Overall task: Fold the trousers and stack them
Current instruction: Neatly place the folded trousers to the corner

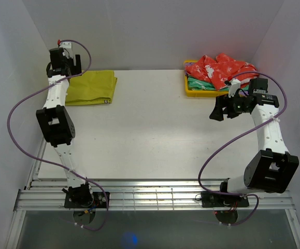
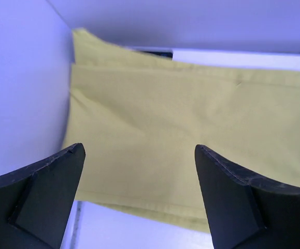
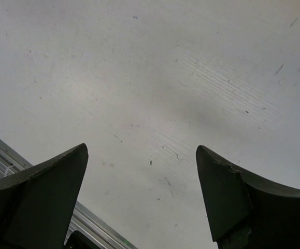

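The mustard yellow-green trousers [image 1: 93,87] lie folded flat at the back left corner of the table, against the left wall. In the left wrist view the trousers [image 2: 181,129] fill most of the picture. My left gripper [image 1: 66,61] hangs above their left end, and in its own view the left gripper [image 2: 139,150] stands open with nothing between its fingers. My right gripper [image 1: 219,109] hovers over the right side of the table, far from the trousers. Seen from its wrist, the right gripper [image 3: 142,150] is open over bare tabletop, holding nothing.
A yellow tray [image 1: 189,91] at the back right holds a red patterned garment [image 1: 219,68] on top of a green garment [image 1: 201,84]. White walls close the left, back and right sides. A metal rail [image 3: 15,155] runs along the table's near edge.
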### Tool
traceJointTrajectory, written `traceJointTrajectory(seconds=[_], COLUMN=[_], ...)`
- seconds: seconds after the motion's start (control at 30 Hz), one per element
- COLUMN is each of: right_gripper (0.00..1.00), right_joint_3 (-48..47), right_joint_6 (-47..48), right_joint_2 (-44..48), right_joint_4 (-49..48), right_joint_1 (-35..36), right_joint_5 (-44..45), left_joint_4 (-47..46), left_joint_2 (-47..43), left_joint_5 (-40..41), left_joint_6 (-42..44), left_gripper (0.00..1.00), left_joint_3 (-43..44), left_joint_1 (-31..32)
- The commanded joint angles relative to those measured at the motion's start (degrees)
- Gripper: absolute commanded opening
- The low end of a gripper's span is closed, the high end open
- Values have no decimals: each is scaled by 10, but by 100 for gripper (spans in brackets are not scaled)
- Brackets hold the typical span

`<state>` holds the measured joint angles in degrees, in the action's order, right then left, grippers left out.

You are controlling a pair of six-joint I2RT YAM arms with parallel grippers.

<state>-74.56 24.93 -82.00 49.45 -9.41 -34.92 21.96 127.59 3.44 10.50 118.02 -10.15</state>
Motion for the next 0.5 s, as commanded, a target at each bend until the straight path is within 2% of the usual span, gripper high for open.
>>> traceJointTrajectory(seconds=[0.0,0.17,0.27,0.3,0.33,0.47], right_gripper=[90,90,90,90,90,90], right_joint_3=[-7,18,57,71,87,179], right_joint_6=[12,30,35,37,41,64], right_joint_2=[28,85,131,143,168,222], right_joint_4=[-32,-12,-6,-5,-5,2], right_joint_1=[-3,-3,-4,-5,-5,-5], right_joint_5=[3,7,8,10,13,28], left_joint_4=[6,147,184,195,202,236], left_joint_2=[-151,-262,-379,-412,-475,-616], left_joint_5=[-68,-186,-235,-252,-270,-317], left_joint_6=[14,20,14,15,20,30], left_gripper=[98,98,98,98,98,98], left_joint_3=[-19,-79,-218,-297,-335,-494], left_joint_1=[1,3,3,3,2,3])
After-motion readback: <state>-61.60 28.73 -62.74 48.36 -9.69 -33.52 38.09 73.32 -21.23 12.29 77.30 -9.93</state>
